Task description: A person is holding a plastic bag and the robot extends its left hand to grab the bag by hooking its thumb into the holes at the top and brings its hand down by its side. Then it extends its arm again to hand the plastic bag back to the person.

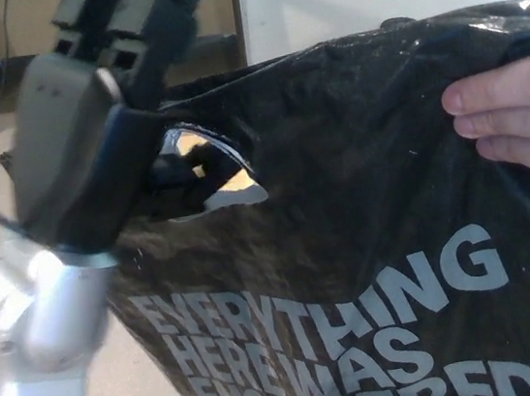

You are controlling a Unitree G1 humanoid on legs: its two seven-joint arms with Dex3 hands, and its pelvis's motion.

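**Hooking the Handle Hole**

Left hand [102, 112] raised at 10 o'clock, thumb hooked through handle hole [208, 171] of plastic bag [369, 243]; fingers extended upward. Seat thumb fully before lowering. Person's hand [514, 121] gripping at 3 o'clock.

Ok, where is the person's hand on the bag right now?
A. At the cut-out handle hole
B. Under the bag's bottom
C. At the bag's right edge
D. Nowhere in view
C: the person's hand grips the bag at its right edge, while the robot's left hand is at the handle hole on the left.
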